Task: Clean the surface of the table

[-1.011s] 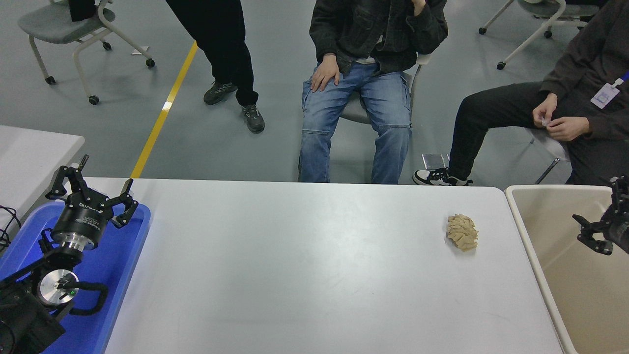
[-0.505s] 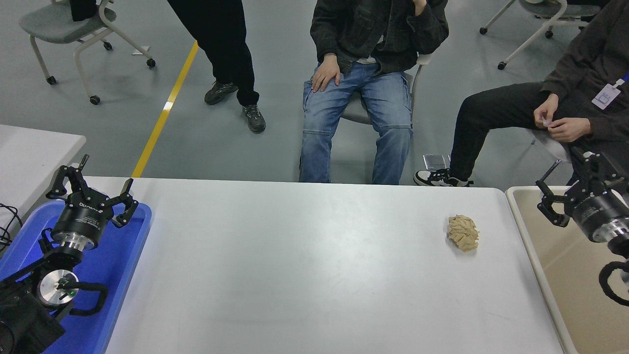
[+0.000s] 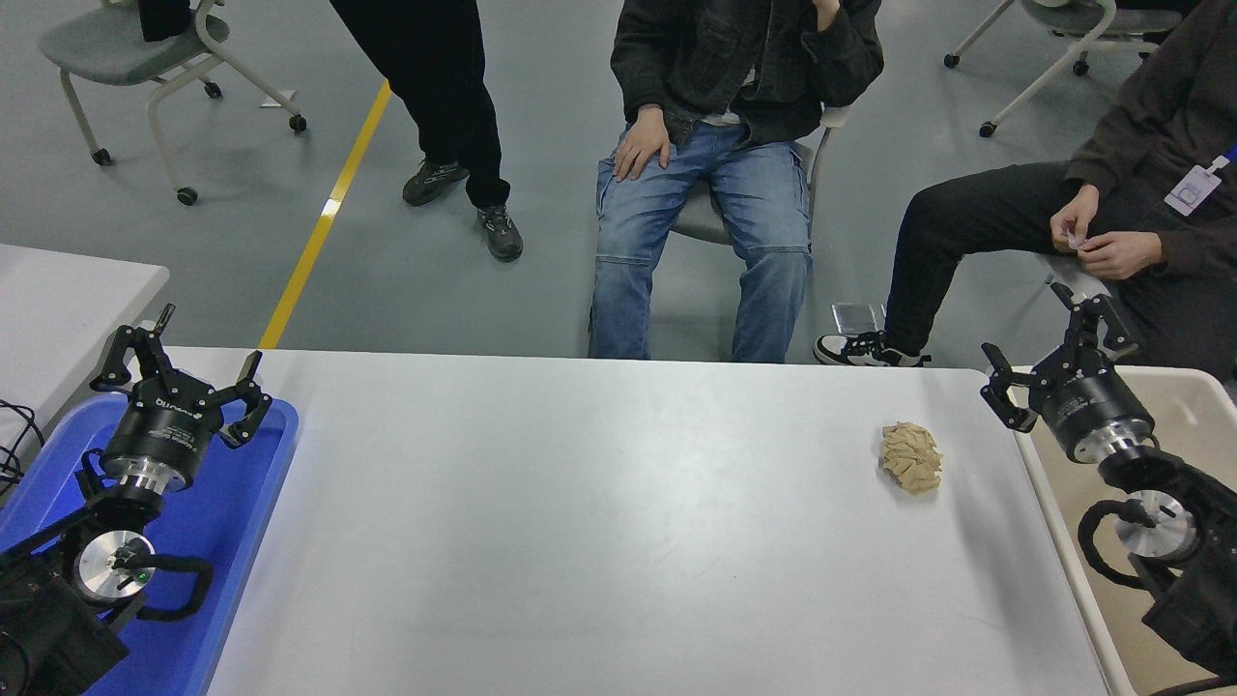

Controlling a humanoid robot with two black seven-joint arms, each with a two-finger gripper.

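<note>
The large white table surface [image 3: 599, 522] fills the lower middle of the head view. A crumpled tan wad [image 3: 910, 457] lies on it near the right end. My right gripper [image 3: 1039, 333] is open and empty, raised over the table's far right corner, to the right of and beyond the wad. My left gripper [image 3: 198, 350] is open and empty, parked over the blue tray [image 3: 246, 522] at the lower left.
A beige bin [image 3: 1140, 619] stands against the table's right end, under my right arm. A smaller white tabletop [image 3: 58, 300] is at the far left. Three people are at the far side, two seated close to the table's edge.
My right arm has swung in from the right edge, moving left and up from over the beige bin to the table's far right corner. The wad and left arm have not moved.
</note>
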